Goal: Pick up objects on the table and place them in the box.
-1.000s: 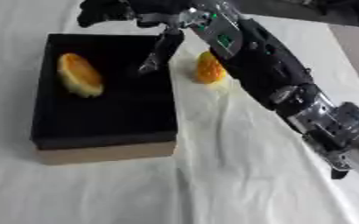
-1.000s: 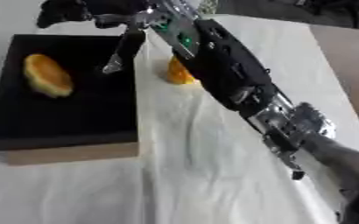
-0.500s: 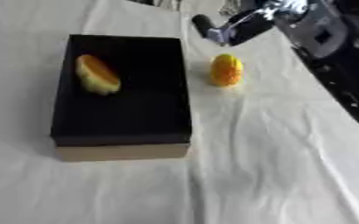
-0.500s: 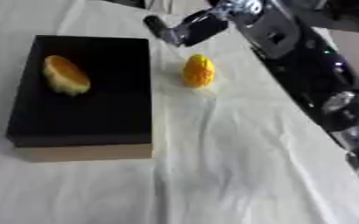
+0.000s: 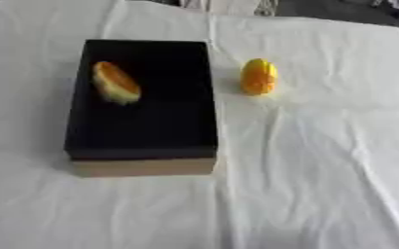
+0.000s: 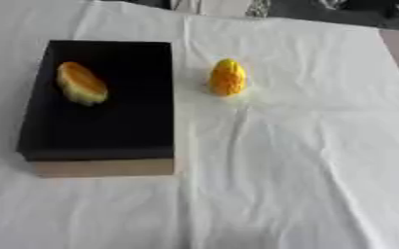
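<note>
- Right, left eye view: black box [image 5: 143, 146] sits on the white cloth [image 5: 322, 185]; one orange-yellow oblong item [image 5: 115, 81] already inside, in the box's far-left part.
- Second yellow-orange item [image 5: 259, 76] lies on the cloth just right of the box's far-right corner, not touching the box wall.
- Neither hand shows in this view, so can't tell if fingers are apart or together; nothing is being held as far as seen.
- Risk: item right of the box looks rounded/egg-ish, so prob rolls if nudged off-centre on approach; could roll away from the box or toward the cloth's far edge.
- Right eye view: same layout, box [image 6: 100, 141] w/ tan lower wall facing the camera, loose item [image 6: 226, 77] right of its far corner.
- Risk: cloth is wrinkled right of the box and nearer the camera; fingers may snag a fold and drag the cloth, shifting item and maybe the box.
- Risk: item is near the box wall, so a reach from the box side could bump the box; approach from the side away from the box looks safer.
- Risk at drop: release over the box's far-left part could land on the item already in there; near part of the box is free.
</note>
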Controlling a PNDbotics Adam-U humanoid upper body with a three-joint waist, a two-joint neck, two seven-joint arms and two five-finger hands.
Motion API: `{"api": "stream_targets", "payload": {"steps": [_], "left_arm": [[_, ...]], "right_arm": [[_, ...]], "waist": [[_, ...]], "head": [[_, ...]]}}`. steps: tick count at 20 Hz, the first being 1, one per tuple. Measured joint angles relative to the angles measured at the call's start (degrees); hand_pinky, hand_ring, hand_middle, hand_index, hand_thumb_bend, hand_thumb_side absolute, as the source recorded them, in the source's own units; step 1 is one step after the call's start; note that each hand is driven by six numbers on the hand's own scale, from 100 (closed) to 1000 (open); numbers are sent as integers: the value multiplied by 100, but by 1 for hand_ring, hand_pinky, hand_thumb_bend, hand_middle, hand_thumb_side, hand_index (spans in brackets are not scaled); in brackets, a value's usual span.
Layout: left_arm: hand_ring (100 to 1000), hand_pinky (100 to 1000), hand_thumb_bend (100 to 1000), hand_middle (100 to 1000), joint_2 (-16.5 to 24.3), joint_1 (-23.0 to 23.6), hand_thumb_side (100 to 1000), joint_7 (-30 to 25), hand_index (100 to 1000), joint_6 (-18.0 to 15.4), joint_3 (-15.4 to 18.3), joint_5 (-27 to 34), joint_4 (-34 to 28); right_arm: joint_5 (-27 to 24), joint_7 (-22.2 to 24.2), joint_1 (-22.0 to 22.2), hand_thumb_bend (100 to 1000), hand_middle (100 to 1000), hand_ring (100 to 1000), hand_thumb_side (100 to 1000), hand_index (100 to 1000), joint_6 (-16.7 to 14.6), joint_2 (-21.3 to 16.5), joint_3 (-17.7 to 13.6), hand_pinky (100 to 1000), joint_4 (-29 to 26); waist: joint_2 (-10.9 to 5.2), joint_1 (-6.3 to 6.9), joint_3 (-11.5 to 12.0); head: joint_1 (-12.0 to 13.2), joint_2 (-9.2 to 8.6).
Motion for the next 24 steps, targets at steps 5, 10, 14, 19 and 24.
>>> {"api": "stream_targets", "payload": {"steps": [5, 10, 14, 19, 24], "left_arm": [[899, 861, 179, 790, -1, 28, 475, -50, 887, 68, 2, -9, 0], [902, 862, 169, 791, -9, 27, 488, -130, 887, 136, -2, 22, 0], [903, 862, 163, 791, -53, 9, 497, -214, 886, 169, -35, 66, 0], [904, 862, 162, 791, -60, -35, 499, -300, 885, 182, -67, 108, 0], [904, 862, 159, 791, -101, -83, 504, -363, 885, 180, -93, 142, 0]], "right_arm": [[1656, -24, 313, 201, 792, 1000, 202, 937, -351, -10, 92, 918, 521], [2788, -239, 323, 244, 798, 1000, 220, 936, -638, -9, 403, 926, 890], [3288, -293, 163, 265, 804, 1000, 260, 936, -780, 11, 643, 931, 1203], [3609, -295, -166, 237, 789, 1000, 261, 939, -875, 133, 903, 934, 1577], [3658, -296, -575, 208, 778, 1000, 241, 943, -858, 289, 1072, 937, 1919]], "waist": [[0, 26, -83], [1, 47, -71], [7, 40, -49], [37, 15, -9], [55, 6, 19]], "head": [[46, 44], [19, 45], [-29, 46], [-86, 46], [-163, 45]]}}
